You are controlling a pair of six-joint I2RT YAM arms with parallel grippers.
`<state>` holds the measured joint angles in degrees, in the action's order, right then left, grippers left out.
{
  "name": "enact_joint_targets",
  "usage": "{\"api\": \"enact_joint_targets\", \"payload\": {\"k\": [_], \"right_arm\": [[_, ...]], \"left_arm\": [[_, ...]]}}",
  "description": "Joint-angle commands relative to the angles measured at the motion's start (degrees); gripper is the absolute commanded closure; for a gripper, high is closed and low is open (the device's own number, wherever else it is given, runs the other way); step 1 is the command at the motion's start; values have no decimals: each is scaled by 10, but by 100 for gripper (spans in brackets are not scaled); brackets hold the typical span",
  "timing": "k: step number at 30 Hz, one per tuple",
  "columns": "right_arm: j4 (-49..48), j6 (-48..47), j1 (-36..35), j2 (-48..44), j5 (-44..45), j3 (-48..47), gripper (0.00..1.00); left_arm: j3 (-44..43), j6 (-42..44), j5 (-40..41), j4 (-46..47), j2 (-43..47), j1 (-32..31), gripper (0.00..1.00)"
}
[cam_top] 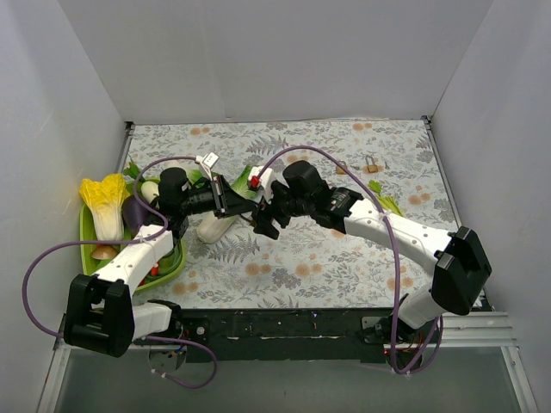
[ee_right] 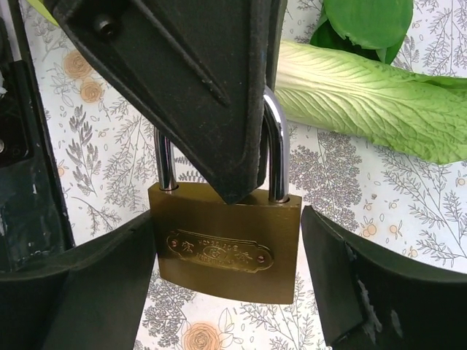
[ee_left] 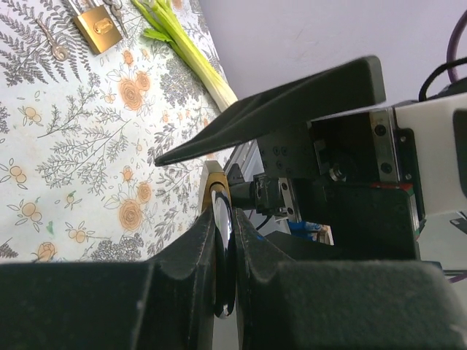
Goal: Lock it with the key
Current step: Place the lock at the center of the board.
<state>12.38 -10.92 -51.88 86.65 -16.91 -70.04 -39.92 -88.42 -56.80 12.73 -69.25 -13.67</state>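
Note:
A brass padlock [ee_right: 222,251] with a chrome shackle [ee_right: 276,146] hangs in mid-air over the flowered cloth. My left gripper [ee_left: 222,219] is shut on the shackle, its black fingers [ee_right: 190,87] reaching down over the lock in the right wrist view. My right gripper [ee_right: 228,240] is open, with one finger on each side of the lock's body. The left finger is at the body's side and there is a gap on the right. From above, the two grippers [cam_top: 231,203] [cam_top: 263,219] meet at the table's middle. A loose key [ee_left: 52,40] lies far off on the cloth.
A second brass padlock [cam_top: 372,165] with keys lies at the back right. A green tray [cam_top: 86,232] with a napa cabbage [cam_top: 105,202] stands at the left. A white radish [cam_top: 215,225], a leafy green [ee_right: 379,95] and a green onion [ee_left: 190,51] lie nearby. Walls enclose three sides.

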Motion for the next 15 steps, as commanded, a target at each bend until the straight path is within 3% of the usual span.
{"api": "enact_joint_targets", "payload": {"k": [1,4,7,8,11,12,15], "right_arm": [[-18,-7,-8,3,39,-20,19],[-21,-4,-8,1,41,-21,33],[-21,-2,-8,0,39,-19,62],[-23,-1,-8,-2,39,-16,80],[-22,12,4,-9,40,-3,99],[-19,16,10,-9,38,2,99],[-7,44,41,-11,34,16,99]], "left_arm": [[0,-32,-16,49,10,1,100],[1,-32,-14,45,10,0,100],[-2,-27,-14,37,9,1,100],[-2,-25,-14,34,8,1,97],[-17,1,-3,1,5,2,70],[-23,11,3,-12,3,4,42],[-47,32,24,-37,4,28,2]]}}
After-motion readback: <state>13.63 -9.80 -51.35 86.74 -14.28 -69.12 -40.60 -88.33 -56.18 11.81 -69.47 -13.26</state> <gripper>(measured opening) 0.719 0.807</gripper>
